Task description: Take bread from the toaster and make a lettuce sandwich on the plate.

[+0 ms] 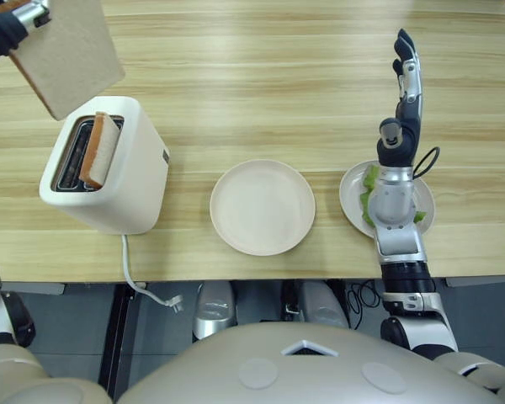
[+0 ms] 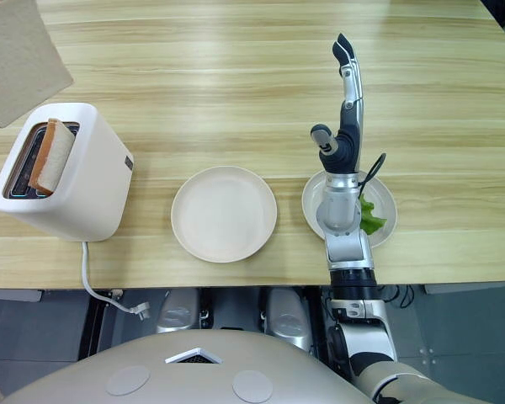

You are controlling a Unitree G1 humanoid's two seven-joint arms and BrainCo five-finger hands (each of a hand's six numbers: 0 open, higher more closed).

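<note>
A pale tan square slice of bread [image 1: 67, 55] is held up at the far left of the scene, just beyond the toaster and apart from it. It is tilted, with its darker crust edge showing along the left side. The left hand [image 1: 13, 23] pinches it at its upper corner, fingers closed on the slice, and the hand is partly cut off by the edge of the view. Below it stands a white boxy two-slot toaster [image 1: 109, 168] on the left part of the light wooden counter [image 1: 252, 84]. A second slice of bread with a brown crust [image 1: 99, 150] stands upright in the slot nearer the middle of the counter, poking out above the top. A white power cord [image 1: 139, 278] runs from the toaster's front side over the near edge of the counter and hangs down. To the right of the toaster, near the middle and close to the front edge, lies a round cream plate [image 1: 263, 206] with nothing on it. Further right sits a smaller round white plate [image 2: 389, 195] carrying green lettuce leaves [image 2: 372, 217]. The right forearm crosses over this plate and hides most of it. The right hand [image 1: 404, 84] rises beyond the small plate, seen edge-on, its fingers stretched out straight and close together with the thumb standing off to the side, and it holds nothing. A thin black cable [image 1: 427, 160] loops beside that wrist.
</note>
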